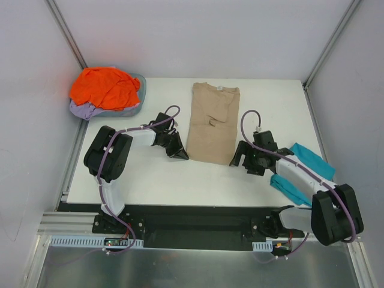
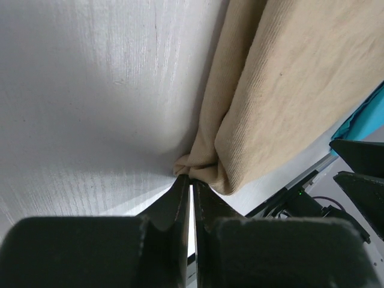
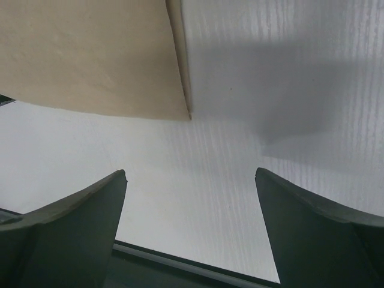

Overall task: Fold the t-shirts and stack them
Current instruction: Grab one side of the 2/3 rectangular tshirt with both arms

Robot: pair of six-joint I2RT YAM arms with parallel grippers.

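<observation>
- Step in hand, I judge: folding the tan t-shirt (image 1: 213, 123), which lies lengthwise mid-desk (image 1: 150, 180)
- Left tool (image 2: 191, 183) is pinched tight on its near left corner, the cloth bunched there
- Right tool (image 3: 191, 174) gapes wide and empty, just short of the near right corner
- Next: the right tool must grip that corner, then both carry the hem toward the collar
- The collar tag is too small to read

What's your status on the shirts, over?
Left gripper shut on tan shirt, near corner. Right gripper open, short of the other corner. Teal shirt aside, not blocking.
</observation>
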